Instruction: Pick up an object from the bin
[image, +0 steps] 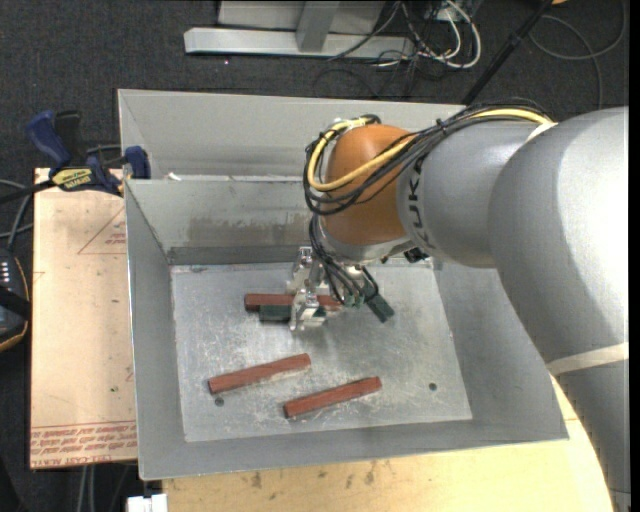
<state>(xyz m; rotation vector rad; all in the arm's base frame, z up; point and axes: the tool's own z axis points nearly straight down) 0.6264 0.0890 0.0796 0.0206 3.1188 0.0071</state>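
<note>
My gripper (308, 298) is down near the bin floor, in the middle towards the back. It stands over the middle part of a red-brown stick (268, 300), which lies flat and shows to the left and right of it. A small dark block (272, 314) lies just in front of that stick, touching it. A dark green piece (379, 306) sticks out to the right of the gripper; whether it is a loose thing I cannot tell.
Two more red-brown sticks lie nearer the front: one (259, 374) at the left centre, one (332, 397) right of it, both slightly slanted. The arm with its orange cover and cables hangs over the bin's back right.
</note>
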